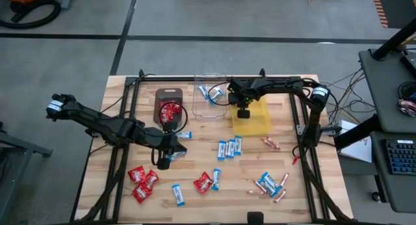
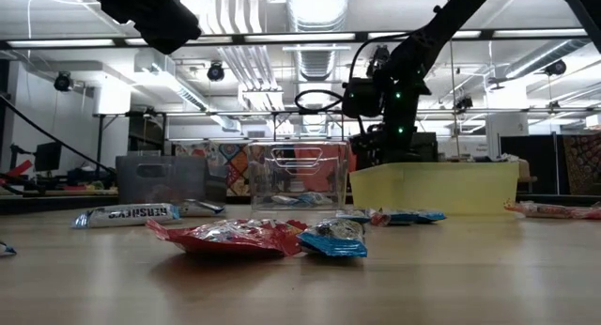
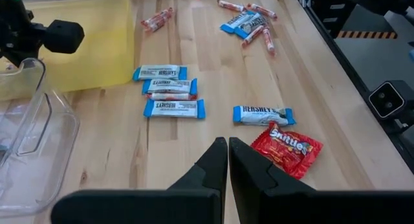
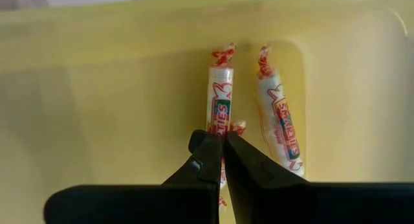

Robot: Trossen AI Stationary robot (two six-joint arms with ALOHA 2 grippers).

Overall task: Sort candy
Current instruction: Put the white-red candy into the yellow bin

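Two tools, both closed. We see the right tool (image 4: 223, 160) over the yellow tray (image 1: 259, 123), slightly right of centre, pinching a pinkish stick (image 4: 220, 107) near its end; a second stick (image 4: 279, 117) lies just beside it. Risk: opening while the wrapper snags would drag it back out. Left tool (image 3: 228, 160) hangs empty above the tabletop (image 1: 201, 147), near a red packet (image 3: 288, 146) and blue-and-white bars (image 3: 173, 107); descending closed, it would shove these apart.
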